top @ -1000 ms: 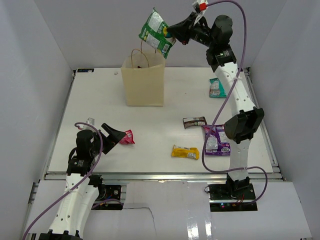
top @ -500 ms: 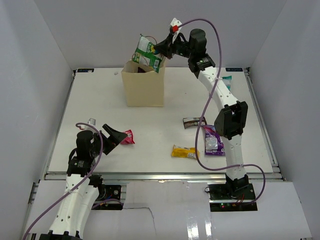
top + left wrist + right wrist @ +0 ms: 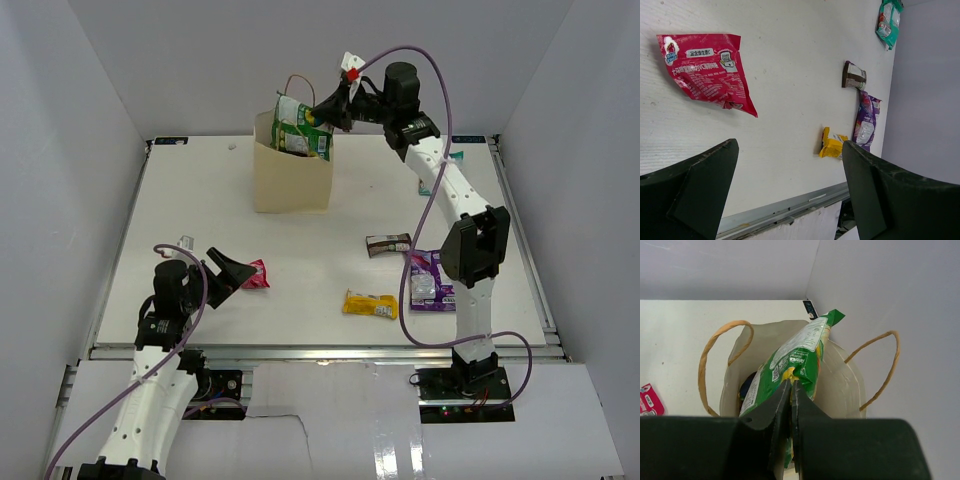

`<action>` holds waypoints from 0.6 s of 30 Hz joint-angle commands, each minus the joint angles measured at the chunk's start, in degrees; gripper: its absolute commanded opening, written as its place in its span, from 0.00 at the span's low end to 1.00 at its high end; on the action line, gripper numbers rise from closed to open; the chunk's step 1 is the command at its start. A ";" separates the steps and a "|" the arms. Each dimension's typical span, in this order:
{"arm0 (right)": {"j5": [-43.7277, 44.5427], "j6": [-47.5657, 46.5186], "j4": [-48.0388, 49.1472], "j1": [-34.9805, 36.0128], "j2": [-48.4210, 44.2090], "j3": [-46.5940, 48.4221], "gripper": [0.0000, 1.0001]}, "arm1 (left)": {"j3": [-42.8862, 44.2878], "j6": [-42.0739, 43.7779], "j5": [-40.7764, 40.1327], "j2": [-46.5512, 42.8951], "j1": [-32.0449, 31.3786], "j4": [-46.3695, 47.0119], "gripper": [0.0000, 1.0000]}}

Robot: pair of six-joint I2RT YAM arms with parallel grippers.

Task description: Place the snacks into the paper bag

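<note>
The tan paper bag (image 3: 290, 180) stands upright at the back of the table. My right gripper (image 3: 322, 118) is shut on a green pouch (image 3: 300, 128) and holds it partly inside the bag's mouth; in the right wrist view the green pouch (image 3: 790, 365) hangs between the bag's walls (image 3: 845, 385), a dark packet beneath it. My left gripper (image 3: 228, 272) is open and empty at the front left, beside a small red packet (image 3: 257, 274), which also shows in the left wrist view (image 3: 705, 72). A yellow bar (image 3: 370, 304), brown bar (image 3: 388, 243), purple pouch (image 3: 428, 280) and teal pouch (image 3: 888, 22) lie on the table.
The white table (image 3: 300, 250) is walled by grey panels on three sides. A metal rail (image 3: 300, 350) runs along the near edge. The right arm reaches across the table's right half above the purple pouch.
My right gripper has moved down and left with the green pouch, from high above the bag into its mouth. The left arm has not moved.
</note>
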 commanded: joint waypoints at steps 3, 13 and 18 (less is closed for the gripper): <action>-4.08 -5.64 -4.79 1.30 -3.21 1.17 0.08 | -0.64 0.94 0.74 0.73 -0.16 1.55 0.95; -1.19 -10.41 -10.17 4.90 -3.91 -1.11 0.55 | -0.20 -0.29 -0.93 1.44 -0.16 0.06 0.95; 0.22 -6.44 -7.97 4.99 -3.74 0.82 0.74 | -0.02 -0.38 -1.54 1.44 -0.16 -0.47 0.95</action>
